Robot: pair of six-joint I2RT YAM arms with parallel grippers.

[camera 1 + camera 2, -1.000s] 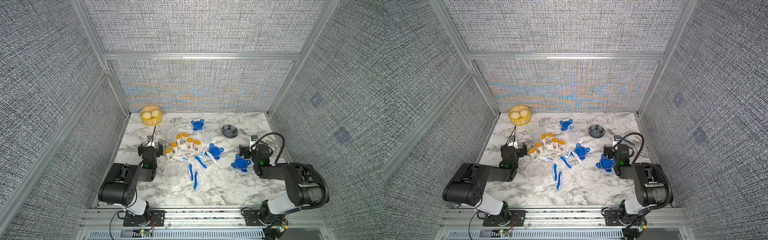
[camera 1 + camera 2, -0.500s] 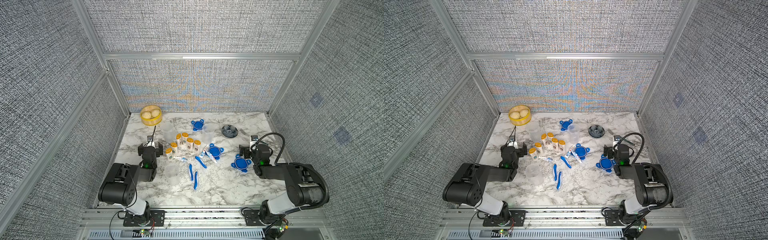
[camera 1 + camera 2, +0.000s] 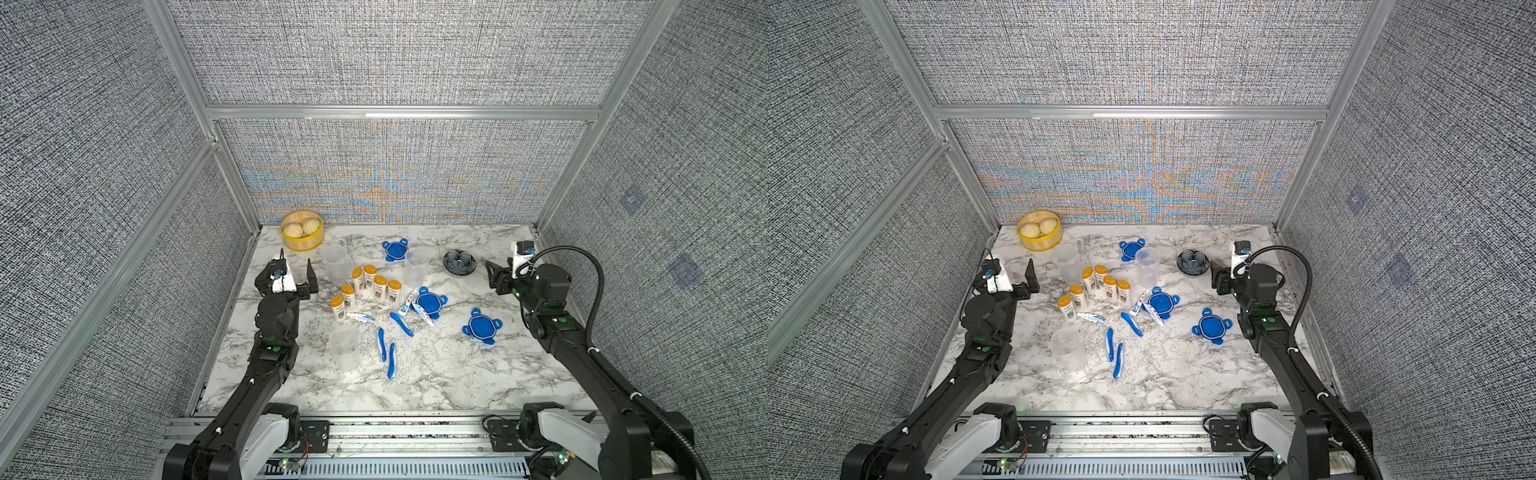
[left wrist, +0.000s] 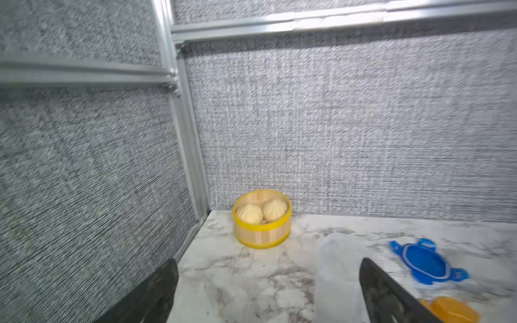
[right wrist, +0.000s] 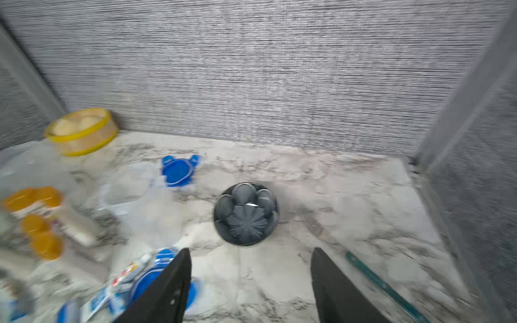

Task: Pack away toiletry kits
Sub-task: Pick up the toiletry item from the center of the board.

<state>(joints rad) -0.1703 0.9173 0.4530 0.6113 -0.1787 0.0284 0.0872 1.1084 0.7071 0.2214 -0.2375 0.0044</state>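
Both arms hover empty over the white marble tabletop: the left gripper is spread wide beside a clear plastic cup, while the right gripper is parted, clasping nothing, and faces the dark grey flower-shaped dish. Unpacked at mid-table sit the orange-capped white bottles, white toothpaste tubes, blue toothbrushes, two more clear cups and three blue four-tab lids. A yellow steamer basket of buns sits in the far left corner.
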